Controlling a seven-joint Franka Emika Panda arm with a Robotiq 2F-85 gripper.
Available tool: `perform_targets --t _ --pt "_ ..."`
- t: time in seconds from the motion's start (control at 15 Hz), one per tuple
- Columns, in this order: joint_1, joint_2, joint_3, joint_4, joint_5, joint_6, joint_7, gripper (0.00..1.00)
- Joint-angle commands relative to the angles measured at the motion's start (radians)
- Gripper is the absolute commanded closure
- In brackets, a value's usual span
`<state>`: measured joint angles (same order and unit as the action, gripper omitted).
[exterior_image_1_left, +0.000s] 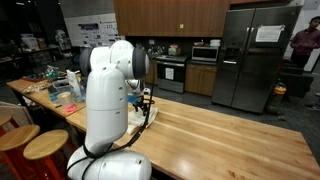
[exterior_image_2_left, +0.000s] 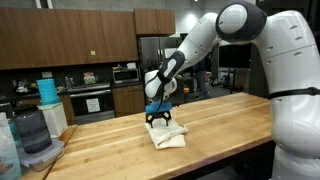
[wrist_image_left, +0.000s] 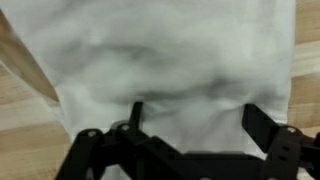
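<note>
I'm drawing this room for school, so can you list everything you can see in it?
cloth: one, white, folded on the table, under the fingers
table: one, light wood, long, in front
stools: three, round, wooden, by the table's near end
fridge: one, steel, at the back
stove: one, steel and black, at the back wall
microwave: one, silver, between stove and fridge
cabinets: several, brown, along the back wall
person: one, dark red top, past the fridge
arm: one, white, bent over the table
fingers: two, black, open, over the cloth

Matt cloth (wrist_image_left: 170, 60) (creased), smooth wooden table (exterior_image_2_left: 222, 126)
</note>
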<state>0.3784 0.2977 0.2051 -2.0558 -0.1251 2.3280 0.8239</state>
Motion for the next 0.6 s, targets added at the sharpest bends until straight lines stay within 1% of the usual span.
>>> perform_targets --t 0.0,0.33,0.53 --pt "-0.007 -0.002 0.011 0.016 0.051 -0.084 -0.067 0.00" --pt "-0.007 -0.003 0.010 0.027 0.060 -0.148 -0.111 0.00" --pt "-0.004 -0.025 0.010 0.010 0.054 -0.118 -0.113 0.00"
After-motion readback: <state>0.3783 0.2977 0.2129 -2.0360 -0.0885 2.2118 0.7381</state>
